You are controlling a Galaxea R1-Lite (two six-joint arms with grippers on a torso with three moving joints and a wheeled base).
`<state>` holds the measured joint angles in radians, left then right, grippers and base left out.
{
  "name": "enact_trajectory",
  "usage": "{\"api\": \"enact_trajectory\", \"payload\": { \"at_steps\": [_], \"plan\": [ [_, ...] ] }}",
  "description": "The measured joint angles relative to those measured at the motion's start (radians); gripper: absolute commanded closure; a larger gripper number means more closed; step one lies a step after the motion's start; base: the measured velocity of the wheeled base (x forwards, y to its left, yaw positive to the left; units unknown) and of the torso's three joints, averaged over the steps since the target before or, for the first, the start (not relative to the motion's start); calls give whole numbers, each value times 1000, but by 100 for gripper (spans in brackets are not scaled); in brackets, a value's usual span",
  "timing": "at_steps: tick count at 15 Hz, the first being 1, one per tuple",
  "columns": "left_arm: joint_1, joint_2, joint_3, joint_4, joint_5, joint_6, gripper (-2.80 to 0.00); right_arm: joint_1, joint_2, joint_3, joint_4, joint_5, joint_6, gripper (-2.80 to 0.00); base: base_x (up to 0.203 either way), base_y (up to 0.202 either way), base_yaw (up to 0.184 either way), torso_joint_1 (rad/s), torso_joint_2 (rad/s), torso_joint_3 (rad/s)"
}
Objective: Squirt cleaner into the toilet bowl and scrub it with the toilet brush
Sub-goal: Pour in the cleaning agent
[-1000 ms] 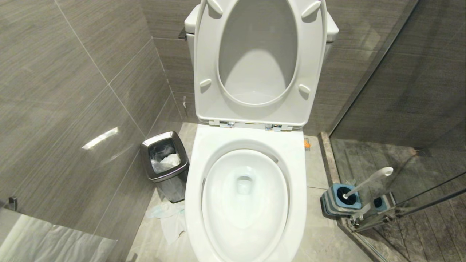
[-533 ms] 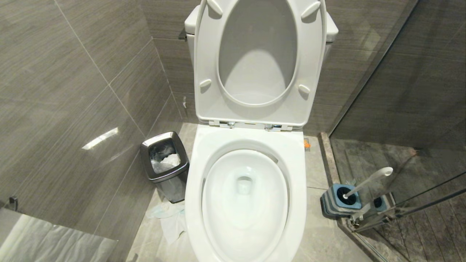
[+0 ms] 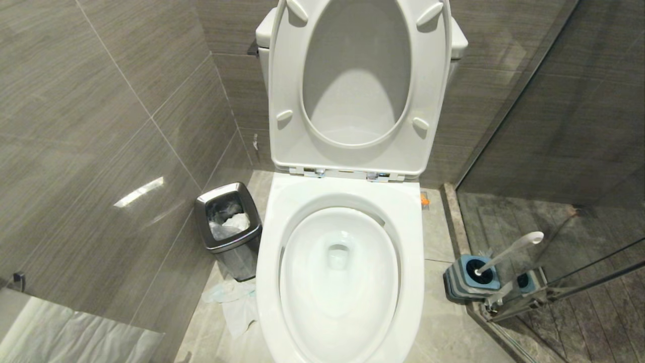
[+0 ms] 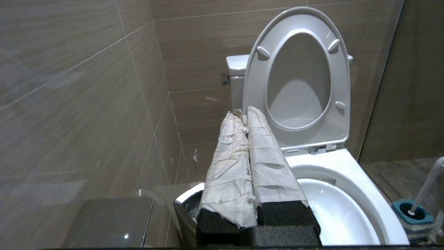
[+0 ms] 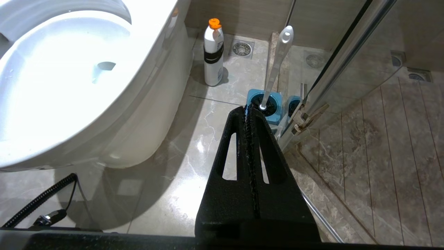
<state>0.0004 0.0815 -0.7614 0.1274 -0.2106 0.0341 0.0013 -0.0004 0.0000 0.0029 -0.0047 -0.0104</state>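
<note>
The first step looks to be fetching the cleaner [image 5: 213, 52], upright on the floor tiles at the toilet bowl's [image 3: 340, 201] two o'clock; a level approach round its smooth, slim body suits. Both the paper-wrapped left gripper [image 4: 242, 113] and ribbed black right gripper [image 5: 247, 110] are pressed together, empty.

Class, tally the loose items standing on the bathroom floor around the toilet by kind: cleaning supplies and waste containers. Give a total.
Cleaning supplies: 2 (white plastic cleaner bottle with orange cap; whitish long-handled toilet brush in its blue-and-grey square holder)
Waste containers: 1 (small steel bin)
Total: 3
</note>
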Motion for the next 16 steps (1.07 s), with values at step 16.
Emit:
{"api": "enact_trajectory", "payload": {
  "at_steps": [16],
  "plan": [
    [2, -83, 751, -319, 126, 73, 0, 0, 0, 0, 0, 0, 0, 0, 0, 0, 0, 0, 0, 0]
  ]
}}
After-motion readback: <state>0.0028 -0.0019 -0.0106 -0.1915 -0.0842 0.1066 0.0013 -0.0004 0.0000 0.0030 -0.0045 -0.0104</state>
